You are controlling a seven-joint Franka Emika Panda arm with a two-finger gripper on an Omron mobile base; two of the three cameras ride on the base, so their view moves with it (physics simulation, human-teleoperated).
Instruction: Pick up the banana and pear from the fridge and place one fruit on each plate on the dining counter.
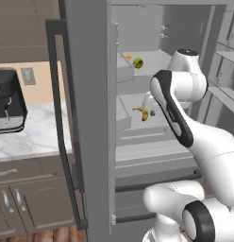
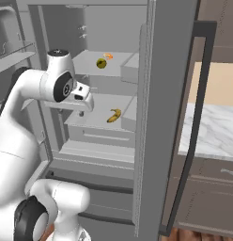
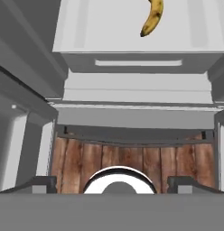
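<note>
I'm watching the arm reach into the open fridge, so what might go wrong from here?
The banana lies loose on a smooth white shelf, so a slightly off approach could push it back rather than grip it. The gripper hangs at the shelf's front edge and might clip it. The open fridge door stands close beside the arm, leaving little room to swing.

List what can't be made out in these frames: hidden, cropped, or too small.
- Gripper: the arm's own links partly cover it in the left base view.
- Banana: upper end cut by the top edge of the hand view.
- Pear: too small to read its shape in the base views.
- Orange item behind the pear: too small to identify.
- Fridge shelves: the open door hides their left part in the left base view.
</note>
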